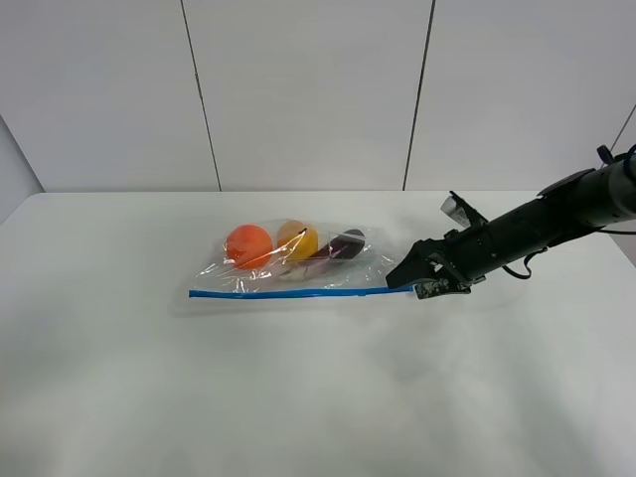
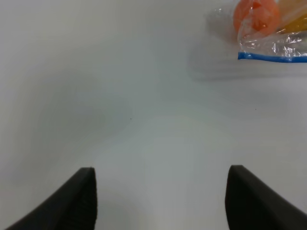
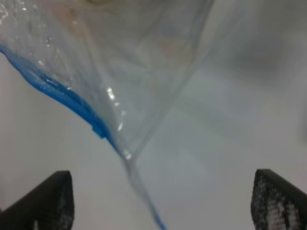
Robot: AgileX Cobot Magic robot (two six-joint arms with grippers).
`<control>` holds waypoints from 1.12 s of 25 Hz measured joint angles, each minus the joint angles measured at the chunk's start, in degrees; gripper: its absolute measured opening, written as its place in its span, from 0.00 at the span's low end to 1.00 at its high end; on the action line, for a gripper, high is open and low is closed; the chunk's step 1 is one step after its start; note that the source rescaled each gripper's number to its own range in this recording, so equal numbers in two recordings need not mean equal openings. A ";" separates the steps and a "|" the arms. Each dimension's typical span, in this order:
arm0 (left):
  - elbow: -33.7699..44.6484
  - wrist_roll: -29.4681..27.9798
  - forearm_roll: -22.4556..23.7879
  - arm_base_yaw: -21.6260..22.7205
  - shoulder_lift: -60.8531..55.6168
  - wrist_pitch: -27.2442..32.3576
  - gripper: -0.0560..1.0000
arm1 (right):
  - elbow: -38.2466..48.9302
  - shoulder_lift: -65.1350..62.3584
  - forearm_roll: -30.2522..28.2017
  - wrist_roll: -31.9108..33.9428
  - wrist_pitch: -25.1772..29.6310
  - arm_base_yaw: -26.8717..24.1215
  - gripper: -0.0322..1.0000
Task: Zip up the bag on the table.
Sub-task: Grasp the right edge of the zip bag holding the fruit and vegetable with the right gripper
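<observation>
The clear bag [image 1: 298, 260] lies on the white table [image 1: 298, 397] with its blue strip [image 1: 298, 293] along the near edge. An orange ball [image 1: 248, 244], a yellow pear [image 1: 298, 238] and a dark item [image 1: 345, 243] show through it. My right gripper [image 1: 422, 281] is at the bag's right corner. In the right wrist view my right gripper [image 3: 160, 196] is open, its fingers wide apart either side of the bag corner [image 3: 144, 57] and blue strip [image 3: 62, 93]. My left gripper [image 2: 160, 191] is open and empty over bare table, with the bag's left end [image 2: 273, 43] some way off.
A white panelled wall [image 1: 318, 89] stands behind the table's far edge. The right arm [image 1: 537, 224] reaches in from the right, low over the table. The left arm does not show in the high view.
</observation>
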 joint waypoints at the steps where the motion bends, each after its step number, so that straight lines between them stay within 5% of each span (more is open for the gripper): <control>1: 0.00 0.00 0.00 0.00 0.00 0.00 0.70 | -0.05 0.81 1.03 -1.01 0.00 0.00 0.83; 10: 0.00 0.00 0.00 0.00 0.00 0.00 0.70 | -0.05 3.74 6.46 -5.48 1.55 0.00 0.81; 16: 0.00 0.00 0.00 0.00 0.00 0.00 0.70 | -0.05 3.74 7.23 -5.82 1.62 0.00 0.58; 28: 0.00 0.00 0.00 0.00 0.00 0.00 0.70 | -0.05 3.74 7.29 -5.82 4.06 0.00 0.42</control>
